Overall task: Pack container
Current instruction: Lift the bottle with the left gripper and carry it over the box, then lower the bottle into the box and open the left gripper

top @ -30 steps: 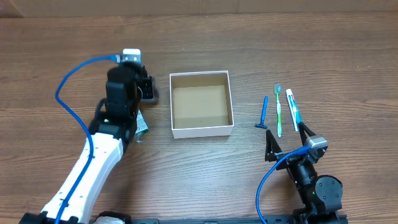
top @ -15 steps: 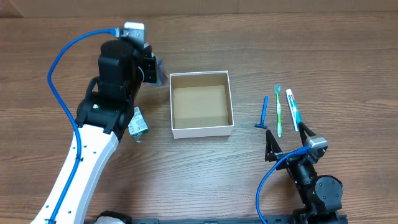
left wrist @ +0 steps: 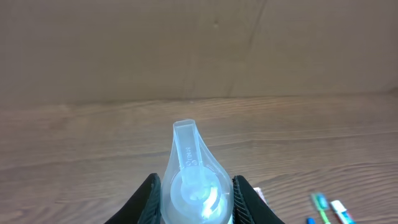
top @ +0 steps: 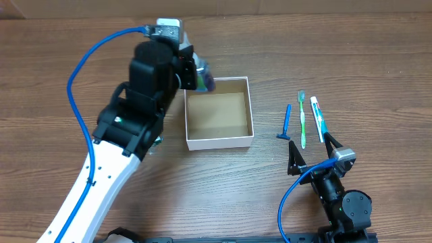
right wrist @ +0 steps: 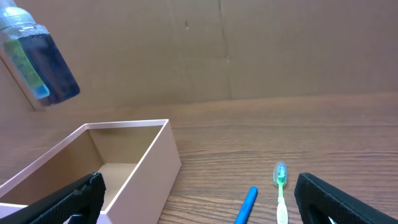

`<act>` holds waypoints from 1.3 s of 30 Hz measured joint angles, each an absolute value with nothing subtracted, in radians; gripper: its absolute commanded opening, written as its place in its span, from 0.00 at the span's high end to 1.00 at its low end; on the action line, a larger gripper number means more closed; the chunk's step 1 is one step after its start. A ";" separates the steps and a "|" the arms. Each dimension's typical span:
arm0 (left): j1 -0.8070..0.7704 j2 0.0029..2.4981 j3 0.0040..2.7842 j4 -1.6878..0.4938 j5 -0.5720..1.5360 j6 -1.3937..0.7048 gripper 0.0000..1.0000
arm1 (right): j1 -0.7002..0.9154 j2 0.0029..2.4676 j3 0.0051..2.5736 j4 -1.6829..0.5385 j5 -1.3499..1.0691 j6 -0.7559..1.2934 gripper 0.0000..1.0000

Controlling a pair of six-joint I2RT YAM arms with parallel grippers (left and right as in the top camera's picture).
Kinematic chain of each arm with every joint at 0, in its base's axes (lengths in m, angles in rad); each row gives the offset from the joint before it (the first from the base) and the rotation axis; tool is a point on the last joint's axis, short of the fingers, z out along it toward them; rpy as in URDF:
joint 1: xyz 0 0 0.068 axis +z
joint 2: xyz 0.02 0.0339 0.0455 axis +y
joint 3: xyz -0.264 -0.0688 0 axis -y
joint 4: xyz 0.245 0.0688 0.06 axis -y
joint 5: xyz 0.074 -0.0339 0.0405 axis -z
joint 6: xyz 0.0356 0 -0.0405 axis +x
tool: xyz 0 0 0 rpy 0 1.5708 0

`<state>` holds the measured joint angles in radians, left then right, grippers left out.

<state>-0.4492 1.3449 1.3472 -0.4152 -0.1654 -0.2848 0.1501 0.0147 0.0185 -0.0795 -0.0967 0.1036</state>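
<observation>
The container (top: 219, 140) is a shallow square cardboard box, white outside and brown inside, at the table's middle; it also shows in the right wrist view (right wrist: 158, 163). My left gripper (top: 200, 75) is shut on a small clear bottle of dark blue liquid (top: 206, 78), held in the air over the box's far left corner. The left wrist view shows the bottle's clear cap (left wrist: 194, 180) between the fingers. The right wrist view shows the bottle (right wrist: 40, 57) hanging above the box. My right gripper (top: 312, 152) is open and empty near the front edge.
A blue razor (top: 286, 123), a green toothbrush (top: 302, 119) and a white toothpaste tube (top: 316, 118) lie right of the box. A small packet (top: 156, 140) peeks out under the left arm. A cardboard wall stands behind the table.
My left arm has lifted the bottle from the table left of the box and carried it right, up over the box's far left corner. The right arm has not moved.
</observation>
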 measured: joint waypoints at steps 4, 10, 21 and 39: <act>-0.490 1.380 1.349 -0.414 -0.199 -0.340 0.83 | 0.150 0.015 0.019 -0.080 -0.096 0.103 0.00; -0.522 1.514 1.349 -0.413 -0.237 -0.438 0.84 | 0.150 0.015 0.019 -0.080 -0.097 0.104 0.00; -0.522 1.622 1.349 -0.433 -0.335 -0.474 0.83 | 0.150 0.015 0.019 -0.080 -0.096 0.104 0.00; -0.522 1.711 1.349 -0.457 -0.387 -0.480 0.80 | 0.150 0.015 0.019 -0.079 -0.096 0.103 0.00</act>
